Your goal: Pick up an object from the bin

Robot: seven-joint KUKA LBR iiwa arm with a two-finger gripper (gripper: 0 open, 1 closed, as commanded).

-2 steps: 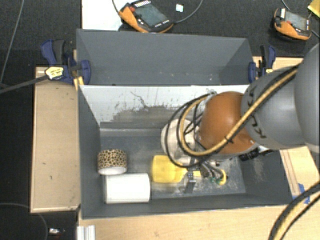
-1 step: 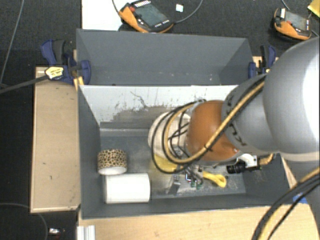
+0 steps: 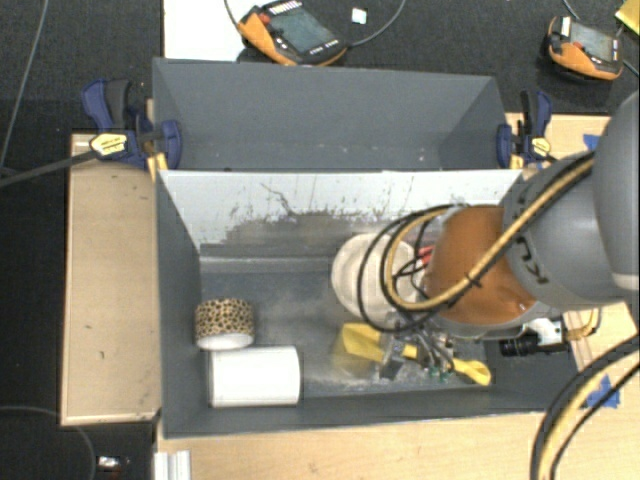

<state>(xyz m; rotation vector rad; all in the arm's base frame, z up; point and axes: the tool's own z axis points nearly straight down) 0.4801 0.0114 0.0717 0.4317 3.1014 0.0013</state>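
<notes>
- Where the bin [image 3: 178, 298] is nearest to the camera, a white roll [image 3: 255, 376] is seen lying on its side at the left, well apart from the arm.
- To the right, by the same front wall, the end effector [image 3: 412, 356] is seen low down, right over a long yellow thing [image 3: 360, 344] that sticks out on both sides of it.
- Whether the end effector is apart or together cannot be told, as it is hidden by cables and the arm's orange cover [image 3: 475, 263].
- A bit farther back, a spotted tape roll [image 3: 224, 323] is seen just behind the white roll.
- Farther back again, a white round thing [image 3: 350, 268] is partly hidden under the arm.
- Nothing is seen lifted, so the pick is judged not done: a thing is yet to be gripped and taken out.
</notes>
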